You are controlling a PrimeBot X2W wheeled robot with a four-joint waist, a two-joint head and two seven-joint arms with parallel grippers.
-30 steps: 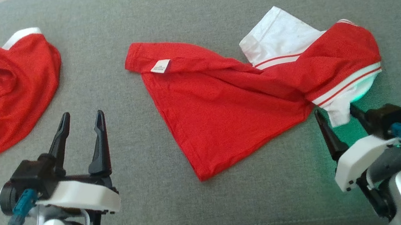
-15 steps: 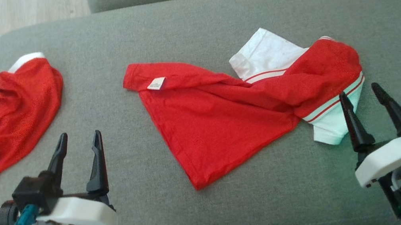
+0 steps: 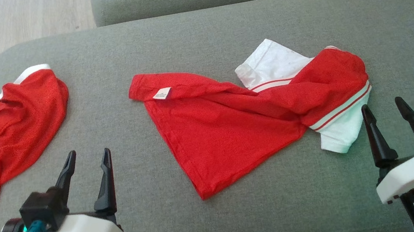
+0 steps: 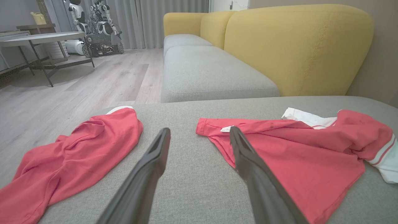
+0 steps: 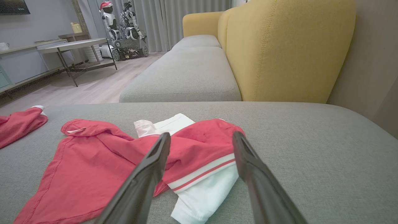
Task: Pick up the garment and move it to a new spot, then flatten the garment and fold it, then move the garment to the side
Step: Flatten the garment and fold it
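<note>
Just beyond the right gripper [image 3: 381, 104], spread wide and empty like the left gripper [image 3: 88, 152], lies the garment [image 3: 234, 128].

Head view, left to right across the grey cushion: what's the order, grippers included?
crumpled red garment → left gripper → red-and-white garment → right gripper

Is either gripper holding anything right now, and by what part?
Nothing is held. The left gripper and right gripper are open and empty; the garment lies on the cushion, white sleeve near the right gripper.
</note>
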